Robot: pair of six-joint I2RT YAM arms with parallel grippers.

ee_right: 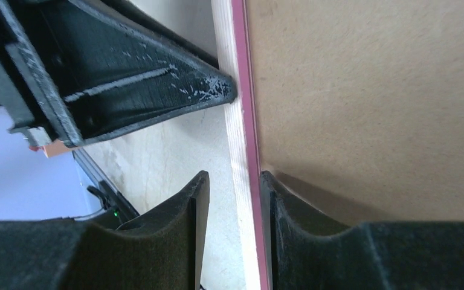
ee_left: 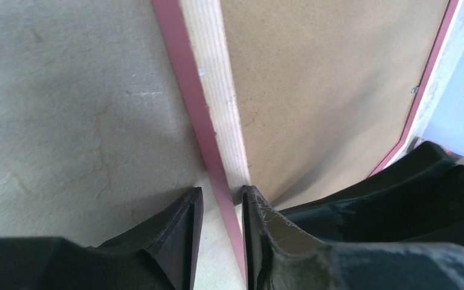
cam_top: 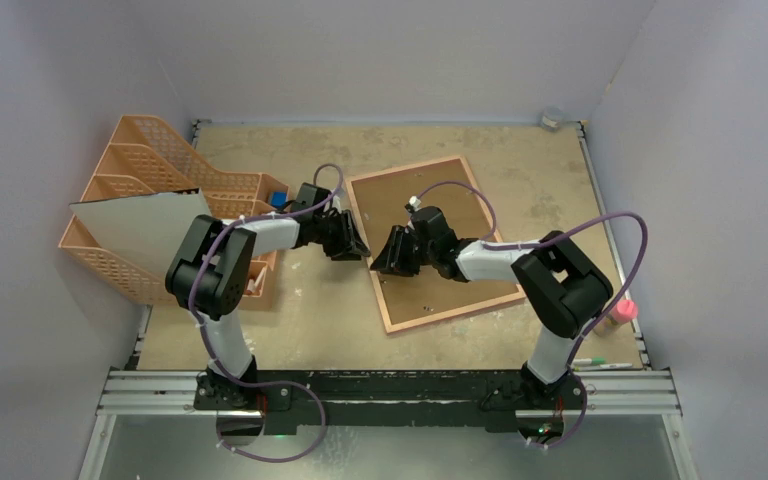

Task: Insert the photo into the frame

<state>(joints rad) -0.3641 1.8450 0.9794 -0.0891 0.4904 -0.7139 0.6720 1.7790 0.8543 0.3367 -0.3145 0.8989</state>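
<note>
The frame (cam_top: 430,240) lies on the table with its reverse up, showing a brown backing board inside a thin pink border. The photo is hidden in every view. Both grippers meet at the frame's left edge. My left gripper (cam_top: 353,246) is open, and in the left wrist view (ee_left: 220,196) its fingers straddle the pale wood rim (ee_left: 217,90); the inner finger touches the rim and the outer one stands apart. My right gripper (cam_top: 388,255) is open and straddles the same rim (ee_right: 241,199) in the same way, with the left gripper's finger (ee_right: 157,78) just ahead of it.
An orange file rack (cam_top: 150,150) stands at the far left with a greyish-white sheet (cam_top: 140,230) leaning in it and a small blue object (cam_top: 278,197) beside it. A pink object (cam_top: 623,312) and a pen (cam_top: 600,363) lie near the right edge.
</note>
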